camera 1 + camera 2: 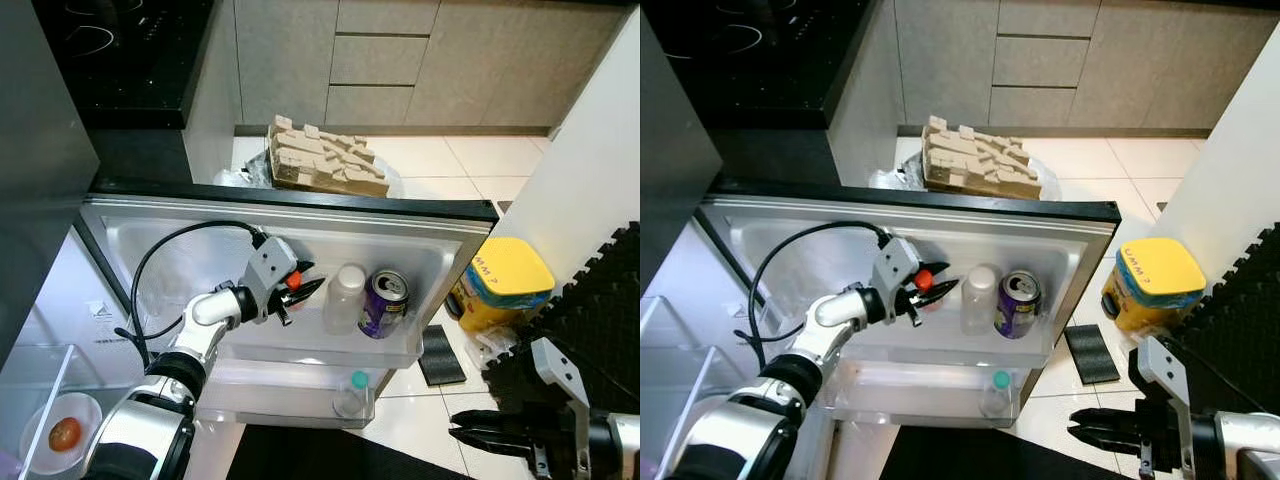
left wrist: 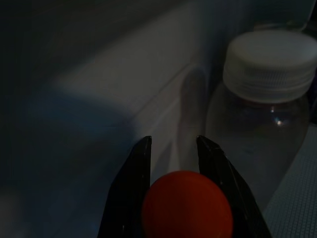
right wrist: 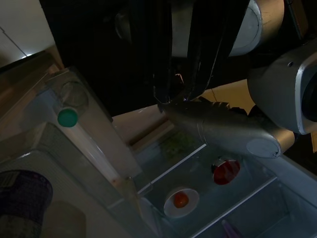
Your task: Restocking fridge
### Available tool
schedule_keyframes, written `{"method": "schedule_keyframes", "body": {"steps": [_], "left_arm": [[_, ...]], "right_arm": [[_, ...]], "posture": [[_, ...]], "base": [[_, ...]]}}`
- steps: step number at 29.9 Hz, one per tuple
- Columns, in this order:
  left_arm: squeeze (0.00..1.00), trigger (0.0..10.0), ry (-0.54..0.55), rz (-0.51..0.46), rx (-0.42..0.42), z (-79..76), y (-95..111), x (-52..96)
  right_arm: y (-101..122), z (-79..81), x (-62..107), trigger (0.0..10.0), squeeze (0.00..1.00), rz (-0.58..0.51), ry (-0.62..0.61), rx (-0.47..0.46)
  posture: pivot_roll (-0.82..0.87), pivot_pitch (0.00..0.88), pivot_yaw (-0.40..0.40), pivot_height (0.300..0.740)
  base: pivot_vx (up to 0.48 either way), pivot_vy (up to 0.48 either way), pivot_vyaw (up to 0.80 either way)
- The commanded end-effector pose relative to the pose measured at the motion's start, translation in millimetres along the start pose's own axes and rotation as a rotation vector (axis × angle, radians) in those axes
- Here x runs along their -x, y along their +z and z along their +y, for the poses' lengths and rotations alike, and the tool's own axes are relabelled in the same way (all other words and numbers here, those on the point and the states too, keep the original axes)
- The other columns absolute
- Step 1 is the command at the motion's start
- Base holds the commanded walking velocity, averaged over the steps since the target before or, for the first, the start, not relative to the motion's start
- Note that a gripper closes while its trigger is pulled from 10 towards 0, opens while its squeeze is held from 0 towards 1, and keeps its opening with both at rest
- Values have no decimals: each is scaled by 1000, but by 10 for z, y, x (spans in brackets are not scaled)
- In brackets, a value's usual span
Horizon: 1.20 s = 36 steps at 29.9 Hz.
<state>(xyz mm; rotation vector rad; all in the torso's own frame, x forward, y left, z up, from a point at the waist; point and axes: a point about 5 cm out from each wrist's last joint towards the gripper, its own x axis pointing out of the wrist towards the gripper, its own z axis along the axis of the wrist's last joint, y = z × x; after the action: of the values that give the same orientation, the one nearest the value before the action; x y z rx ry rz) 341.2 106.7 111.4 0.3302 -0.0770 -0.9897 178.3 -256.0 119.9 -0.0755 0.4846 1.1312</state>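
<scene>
Our left gripper (image 1: 300,292) is clenching its two black fingers (image 2: 133,183) on a small red-capped object (image 1: 292,281), the red cap sitting between them in the wrist view. We are holding it inside the upper shelf of the open fridge door (image 1: 300,345), just beside a clear bottle with a white cap (image 1: 346,296). A purple can (image 1: 383,303) is standing on the far side of that bottle, touching or nearly touching it. In the lower door shelf a bottle with a teal cap (image 1: 352,394) is standing upright.

Our right gripper (image 1: 490,432) is hanging low over the pale floor tiles; we cannot tell how its fingers stand.

Inside the fridge, at our left, a tomato is lying on a white plate (image 1: 62,434). Beyond the door, a yellow-lidded tub (image 1: 502,284) is sitting on the floor, and a stack of cardboard packing (image 1: 322,158) is lying farther back, before the grey cabinets.
</scene>
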Motion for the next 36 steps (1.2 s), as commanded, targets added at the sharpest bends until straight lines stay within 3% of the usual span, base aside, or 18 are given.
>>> {"method": "schedule_keyframes", "body": {"steps": [1, 28, 29, 30, 31, 32, 33, 35, 36], "left_arm": [[0, 10000, -23, 27, -19, -4, -8, -21], [0, 10000, -19, 83, 121, -8, -109, -42], [24, 10000, -17, 87, 126, 1, -112, -36], [180, 10000, -16, 89, 136, 12, -114, -29], [180, 10000, -16, 89, 136, 12, -114, -29], [294, 10000, -17, 91, 141, 19, -115, -24], [294, 10000, -17, 91, 141, 19, -115, -24], [502, 10000, -18, 96, 147, 24, -121, -17], [502, 10000, -18, 96, 147, 24, -121, -17]], "right_arm": [[26, 22, 16, 10000, 0, -3, 1, 3], [60, 56, 3, 10000, 0, -14, 3, 10], [70, 54, 4, 10000, 0, -16, 3, 15], [82, 52, 5, 10000, 0, -19, 3, 19], [82, 52, 5, 10000, 0, -19, 3, 19], [91, 50, 5, 10000, 0, -21, 2, 23], [91, 50, 5, 10000, 0, -21, 2, 23], [104, 46, 4, 10000, 0, -27, 0, 31], [104, 46, 4, 10000, 0, -27, 0, 31]], "posture": [[-63, 112, -30, 740], [-62, 114, -25, 740], [-62, 114, -25, 740], [-62, 114, -25, 740], [-62, 114, -25, 740], [-62, 114, -25, 740], [-62, 114, -25, 740], [-62, 108, -28, 740], [-62, 108, -28, 740]], "base": [[0, 0, 0], [0, 0, 0], [0, 0, 0], [0, 0, 0], [0, 0, 0], [0, 0, 0], [0, 0, 0], [0, 0, 0], [0, 0, 0]]}}
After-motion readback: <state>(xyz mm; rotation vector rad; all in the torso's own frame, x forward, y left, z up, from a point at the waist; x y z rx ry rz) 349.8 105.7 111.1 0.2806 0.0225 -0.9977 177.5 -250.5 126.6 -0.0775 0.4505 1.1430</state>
